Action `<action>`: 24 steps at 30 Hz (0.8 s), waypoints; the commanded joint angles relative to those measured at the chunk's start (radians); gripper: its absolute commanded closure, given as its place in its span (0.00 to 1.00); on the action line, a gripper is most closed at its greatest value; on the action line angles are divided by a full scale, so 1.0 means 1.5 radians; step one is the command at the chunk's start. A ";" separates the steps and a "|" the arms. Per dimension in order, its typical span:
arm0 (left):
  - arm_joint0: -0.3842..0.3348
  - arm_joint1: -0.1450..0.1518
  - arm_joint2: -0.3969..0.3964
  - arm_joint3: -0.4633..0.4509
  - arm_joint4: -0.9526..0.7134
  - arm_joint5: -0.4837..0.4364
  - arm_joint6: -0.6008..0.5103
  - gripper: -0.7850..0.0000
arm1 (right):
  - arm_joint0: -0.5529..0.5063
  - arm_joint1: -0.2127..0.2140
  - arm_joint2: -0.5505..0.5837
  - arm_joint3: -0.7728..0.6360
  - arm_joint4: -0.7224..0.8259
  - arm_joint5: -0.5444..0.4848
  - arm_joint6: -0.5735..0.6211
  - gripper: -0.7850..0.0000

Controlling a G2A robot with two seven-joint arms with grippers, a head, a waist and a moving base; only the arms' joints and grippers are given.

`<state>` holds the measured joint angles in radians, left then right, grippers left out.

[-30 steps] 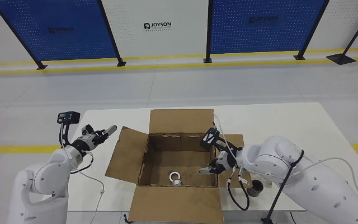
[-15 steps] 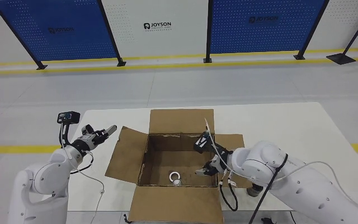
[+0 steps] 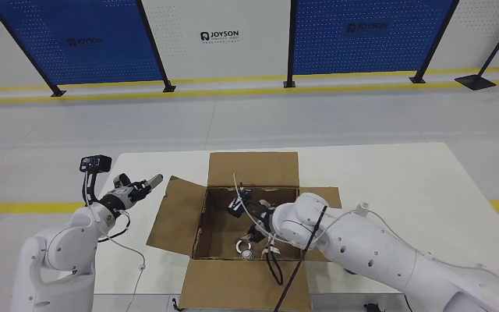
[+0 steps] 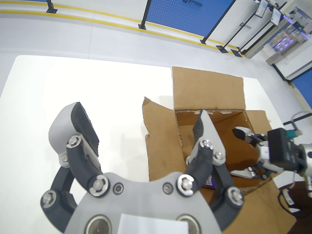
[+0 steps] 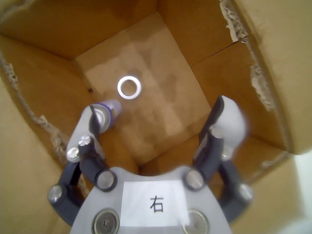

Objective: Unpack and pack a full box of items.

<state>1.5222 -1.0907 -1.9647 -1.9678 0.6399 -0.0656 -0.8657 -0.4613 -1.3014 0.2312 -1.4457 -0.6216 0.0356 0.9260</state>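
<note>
We hold our right gripper (image 5: 156,108) open, with nothing in it. It hangs inside the box (image 5: 195,13), above the box floor. We see a ring (image 5: 119,88) lying flat on that floor, just past the gripper. A small bottle (image 5: 110,111) lies down there too, beside one finger. Our left gripper (image 4: 139,113) is open as well, over the counter (image 4: 73,79), with the box beyond it.

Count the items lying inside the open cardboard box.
2: a silver ring on the box floor, and a purple-banded container just beside it. Others may hide behind the box walls.
</note>
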 commanded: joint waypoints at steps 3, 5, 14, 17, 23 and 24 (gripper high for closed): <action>0.000 0.000 0.000 0.000 0.000 0.000 0.000 0.00 | -0.001 -0.011 -0.004 0.016 -0.001 0.008 -0.001 0.00; 0.000 0.000 0.000 0.000 0.000 0.000 0.000 0.00 | -0.001 -0.011 -0.004 0.016 -0.001 0.008 -0.001 0.00; 0.000 0.000 0.000 0.000 0.000 0.000 0.000 0.00 | -0.004 -0.011 -0.004 0.015 -0.001 0.005 -0.005 0.00; 0.000 0.000 0.000 0.000 0.000 0.000 0.000 0.00 | -0.020 -0.015 -0.008 0.030 -0.020 -0.005 -0.019 0.00; 0.000 0.000 0.000 0.000 0.000 0.000 0.000 0.00 | -0.029 -0.052 -0.013 0.051 -0.045 0.059 0.000 0.00; 0.000 0.000 0.000 0.000 0.000 0.000 0.000 0.00 | -0.027 -0.060 -0.015 0.057 -0.046 0.059 0.006 0.00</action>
<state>1.5222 -1.0907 -1.9647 -1.9678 0.6399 -0.0656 -0.8657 -0.5045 -1.3789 0.2119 -1.3697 -0.6891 0.1239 0.9255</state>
